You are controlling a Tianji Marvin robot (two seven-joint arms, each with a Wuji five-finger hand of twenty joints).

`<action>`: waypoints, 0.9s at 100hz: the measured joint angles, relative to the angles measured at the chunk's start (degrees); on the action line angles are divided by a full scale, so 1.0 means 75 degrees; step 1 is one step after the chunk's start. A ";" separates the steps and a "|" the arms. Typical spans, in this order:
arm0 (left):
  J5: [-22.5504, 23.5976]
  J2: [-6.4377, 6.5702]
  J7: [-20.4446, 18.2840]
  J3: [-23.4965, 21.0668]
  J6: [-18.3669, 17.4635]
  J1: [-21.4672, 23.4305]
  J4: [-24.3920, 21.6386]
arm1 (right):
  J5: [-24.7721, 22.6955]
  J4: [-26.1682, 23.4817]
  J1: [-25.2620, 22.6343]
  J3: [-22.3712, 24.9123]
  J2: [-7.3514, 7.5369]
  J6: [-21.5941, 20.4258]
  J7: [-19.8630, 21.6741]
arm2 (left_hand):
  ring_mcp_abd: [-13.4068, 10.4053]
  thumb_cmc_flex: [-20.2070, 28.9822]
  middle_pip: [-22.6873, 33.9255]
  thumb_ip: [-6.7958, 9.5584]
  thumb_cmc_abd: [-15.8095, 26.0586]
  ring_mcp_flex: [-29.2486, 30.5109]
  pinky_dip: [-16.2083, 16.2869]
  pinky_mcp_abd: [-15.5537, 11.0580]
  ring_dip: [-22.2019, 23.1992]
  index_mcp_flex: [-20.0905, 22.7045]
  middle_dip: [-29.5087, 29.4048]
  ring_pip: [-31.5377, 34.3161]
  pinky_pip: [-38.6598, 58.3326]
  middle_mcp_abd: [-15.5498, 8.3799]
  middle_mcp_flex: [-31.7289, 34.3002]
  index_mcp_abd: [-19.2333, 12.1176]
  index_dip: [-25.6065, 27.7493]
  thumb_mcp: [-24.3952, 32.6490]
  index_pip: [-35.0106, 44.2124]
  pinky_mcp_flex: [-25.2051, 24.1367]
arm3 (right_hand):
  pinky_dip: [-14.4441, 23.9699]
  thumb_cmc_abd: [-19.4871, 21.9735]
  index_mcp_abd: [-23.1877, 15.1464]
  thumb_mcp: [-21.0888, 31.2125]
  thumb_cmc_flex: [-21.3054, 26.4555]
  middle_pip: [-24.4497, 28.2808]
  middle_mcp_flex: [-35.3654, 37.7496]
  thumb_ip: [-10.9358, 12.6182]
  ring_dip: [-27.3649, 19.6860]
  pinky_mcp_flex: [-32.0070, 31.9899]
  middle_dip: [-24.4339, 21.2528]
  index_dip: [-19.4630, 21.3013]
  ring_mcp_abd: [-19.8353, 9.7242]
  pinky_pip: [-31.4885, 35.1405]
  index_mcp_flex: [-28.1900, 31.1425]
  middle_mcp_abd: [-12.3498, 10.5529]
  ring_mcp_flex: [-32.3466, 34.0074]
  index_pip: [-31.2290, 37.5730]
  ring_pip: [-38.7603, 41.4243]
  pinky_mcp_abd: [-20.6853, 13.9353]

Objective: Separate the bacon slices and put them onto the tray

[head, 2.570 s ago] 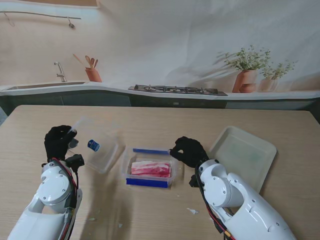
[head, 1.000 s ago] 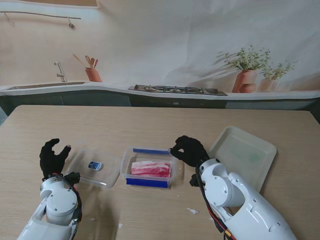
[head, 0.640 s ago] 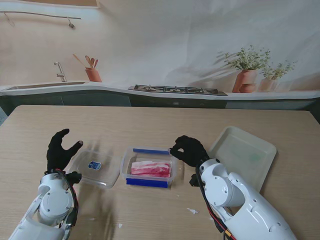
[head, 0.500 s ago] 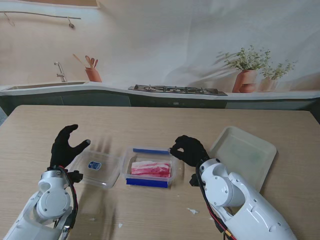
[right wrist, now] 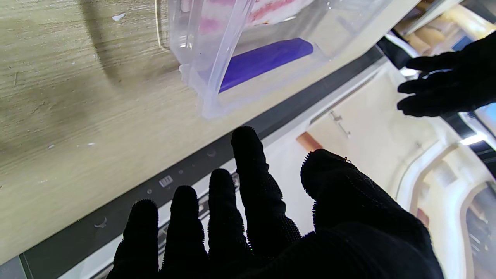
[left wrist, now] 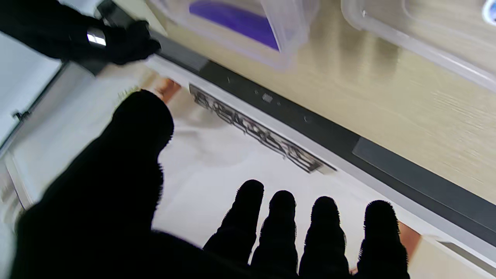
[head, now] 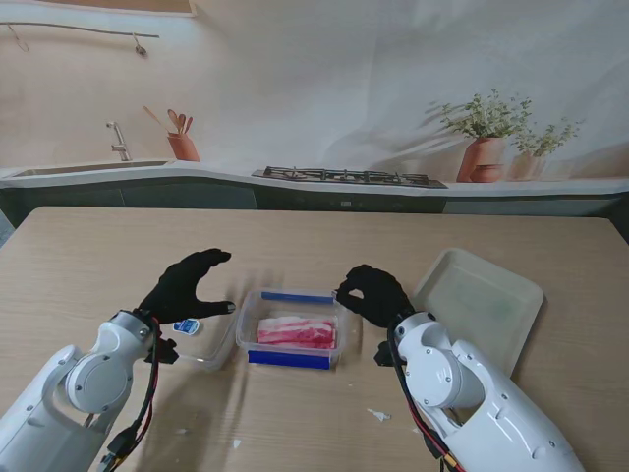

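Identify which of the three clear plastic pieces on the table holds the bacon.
The middle container, blue-edged, between both hands. The lid to its left and tray to its right hold none.

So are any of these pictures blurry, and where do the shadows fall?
Stand view: mostly sharp, with slight smear around the left hand; soft shadows on the table near the arms. Left wrist view: the table grain and the container look streaked and soft. Right wrist view: sharper, with a dark shadow band on the wood beside the container.
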 measured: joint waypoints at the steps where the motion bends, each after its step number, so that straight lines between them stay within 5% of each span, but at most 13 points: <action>1: 0.0021 0.0009 -0.0030 0.0024 -0.0012 -0.0021 0.0007 | 0.0000 -0.0001 -0.0002 0.0002 0.0000 0.0000 0.0000 | 0.0000 -0.0004 -0.0042 0.0000 0.0004 -0.0001 0.0000 0.0000 -0.0004 -0.0004 -0.0033 -0.0003 -0.0002 0.0000 0.0000 0.0000 -0.0017 -0.0032 -0.0023 0.0001 | 0.0000 0.0000 0.0000 0.0000 0.0000 0.0000 0.0000 0.0000 0.0000 0.0000 0.0000 0.0000 0.0000 0.0000 -0.0009 0.0000 0.0000 0.0000 0.0000 0.0000; 26: 0.0296 0.0205 -0.0825 0.0489 -0.0616 -0.0467 0.0373 | -0.0003 -0.0027 -0.0043 0.0040 0.0000 -0.0009 -0.0012 | -0.0174 -0.0095 -0.0330 0.0000 0.0087 -0.0006 0.0000 -0.0044 -0.0078 -0.0096 -0.0146 -0.0210 -0.0287 -0.0186 -0.0020 -0.0048 -0.0145 -0.0475 -0.0252 0.0005 | 0.0000 0.0000 -0.0002 0.0000 0.0000 0.0000 0.0000 0.0000 0.0000 0.0004 0.0000 0.0000 0.0000 0.0000 -0.0049 0.0001 0.0000 0.0000 0.0000 0.0000; 56: 0.0662 0.0357 -0.1266 0.0948 -0.0783 -0.0918 0.0925 | -0.0005 -0.0039 -0.0053 0.0038 0.0003 -0.0013 -0.0012 | -0.0270 -0.0095 -0.0610 0.0000 0.0088 -0.0012 0.0000 -0.0087 -0.0080 -0.0386 -0.0146 -0.0472 -0.0409 -0.0288 -0.0220 -0.0268 -0.0177 -0.0685 -0.0337 0.0005 | 0.0000 0.0000 -0.0005 -0.0032 0.0000 0.0000 0.0000 0.0000 0.0000 0.0018 0.0000 0.0000 0.0000 0.0000 -0.0122 0.0003 0.0000 0.0000 0.0000 0.0000; 90: 0.0743 0.0389 -0.1006 0.1268 -0.0744 -0.1086 0.1304 | -0.0014 -0.0050 -0.0066 0.0029 0.0003 0.0001 -0.0005 | -0.0279 -0.0093 -0.0791 0.0000 0.0088 -0.0024 0.0000 -0.0088 -0.0081 -0.0469 -0.0045 -0.0493 -0.0486 -0.0292 -0.0257 -0.0325 -0.0255 -0.0686 -0.0409 0.0006 | 0.0000 0.0000 -0.0005 -0.0048 0.0000 0.0000 0.0000 0.0000 0.0000 0.0019 0.0000 0.0000 0.0000 0.0000 -0.0129 0.0003 0.0000 0.0000 0.0000 0.0000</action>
